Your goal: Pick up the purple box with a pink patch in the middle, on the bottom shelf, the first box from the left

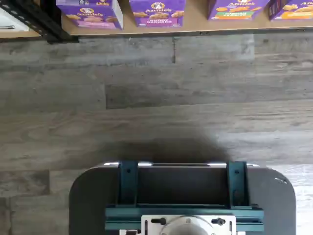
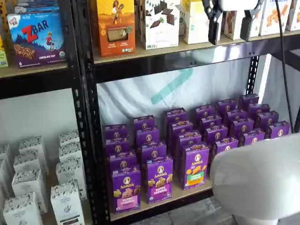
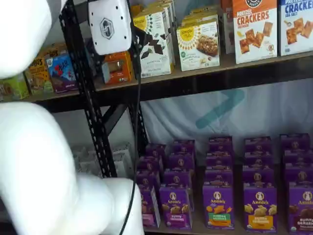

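Observation:
The purple box (image 2: 126,190) with a pink label band stands upright at the front left end of the bottom shelf (image 2: 157,205). It also shows in the wrist view (image 1: 90,12) and, partly hidden behind the arm and cable, in a shelf view (image 3: 148,205). My gripper (image 2: 230,28) hangs from the top edge, level with the higher board, far above and to the right of the box. Its two black fingers stand apart with a plain gap and hold nothing. In a shelf view its white body (image 3: 110,24) shows just right of the black upright.
A purple-band carton (image 2: 159,179) and a green-band carton (image 2: 196,166) stand right of the purple box, with rows of purple cartons behind. A perforated black upright (image 2: 86,117) stands to its left, with white cartons (image 2: 28,187) beyond. The white arm (image 2: 258,178) fills the lower right. The wrist view shows grey plank floor (image 1: 146,98).

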Available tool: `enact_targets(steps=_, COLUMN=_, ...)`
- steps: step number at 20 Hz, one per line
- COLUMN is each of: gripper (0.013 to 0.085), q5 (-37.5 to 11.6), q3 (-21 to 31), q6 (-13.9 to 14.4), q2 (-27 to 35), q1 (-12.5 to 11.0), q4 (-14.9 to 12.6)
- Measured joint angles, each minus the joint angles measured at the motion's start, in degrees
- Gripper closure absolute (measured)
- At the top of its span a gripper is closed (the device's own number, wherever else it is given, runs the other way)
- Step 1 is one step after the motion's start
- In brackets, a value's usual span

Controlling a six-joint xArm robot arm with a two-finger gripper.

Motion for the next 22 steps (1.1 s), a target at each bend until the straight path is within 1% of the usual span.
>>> enact_targets(steps=1, gripper=0.013, q5=0.0, q3=0.0, q6=0.4, q2=0.0, q1=0.8, q4=-0.9)
enact_targets(steps=2, gripper=0.013, q5=-0.2, q3=0.1, q6=1.2, q2=-0.1, q1=2.5, q4=-2.6)
enact_targets(steps=4, gripper=0.013, q5=-0.6, q3=0.2, q6=1.6, q2=-0.2, q1=3.2, q4=-3.6)
enact_targets(steps=6, gripper=0.013, q5=-0.9, q3=0.4, q6=1.6, q2=-0.3, q1=3.0, q4=-3.6)
enact_targets(steps=10, gripper=0.013, q5=-2.4, q3=1.2, q6=0.4, q2=-0.7, q1=1.2, q4=-2.2)
enact_targets(steps=12, gripper=0.013, q5=-3.3, q3=1.8, q6=0.1, q2=-0.8, q1=0.9, q4=-2.0)
enact_targets(steps=15, gripper=0.013, q5=-5.2, q3=3.5, q6=0.3, q2=-0.9, q1=1.0, q4=-2.0)
enact_targets(steps=19, gripper=0.013, q5=-7.7, q3=6.1, q6=1.3, q2=-0.9, q1=2.0, q4=-1.9)
enact_targets(steps=22, gripper=0.013, q5=-10.2, q3=9.1, q6=2.1, q2=-0.9, q1=2.8, q4=-1.7)
